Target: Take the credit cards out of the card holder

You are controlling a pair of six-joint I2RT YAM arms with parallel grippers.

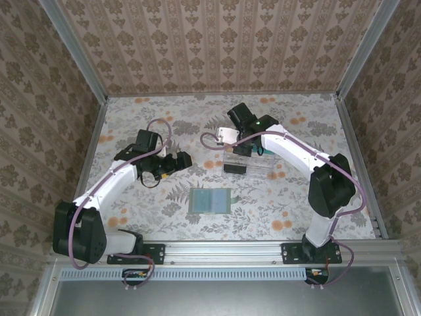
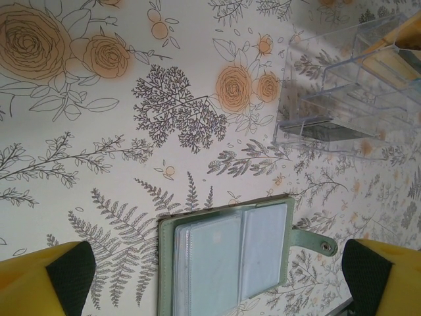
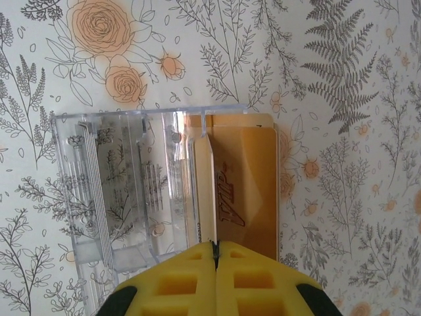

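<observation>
Card holder [image 1: 210, 199] lies open and flat on the floral table [image 1: 131, 125], near the front edge btwn the two arms, blue-grey inner panels facing up. In the L wrist view its clear sleeves look pale and its snap tab [image 2: 316, 242] sticks out to one side. L gripper [image 1: 176, 162] hangs over the table beyond and to the left of the holder, not touching it, jaws wide apart w/ nothing btwn them. Clear tray [image 3: 125, 184] sits just beyond the holder, toward the R side, w/ a black block [image 1: 235, 168] in its near compartment. Tan-orange card [image 3: 247, 191] lies flat in the tray's end compartment. R gripper [image 3: 216, 260] is right above that compartment, jaws pressed together. A thin pale strip [image 3: 205, 191] seen edge-on runs up from the seam btwn them, beside the tan-orange card; can't tell whether it's a card pinched there or the tray's divider. In the top view a small teal-green patch [image 1: 256, 151] shows at the tray next to the R gripper, too small to say more.
</observation>
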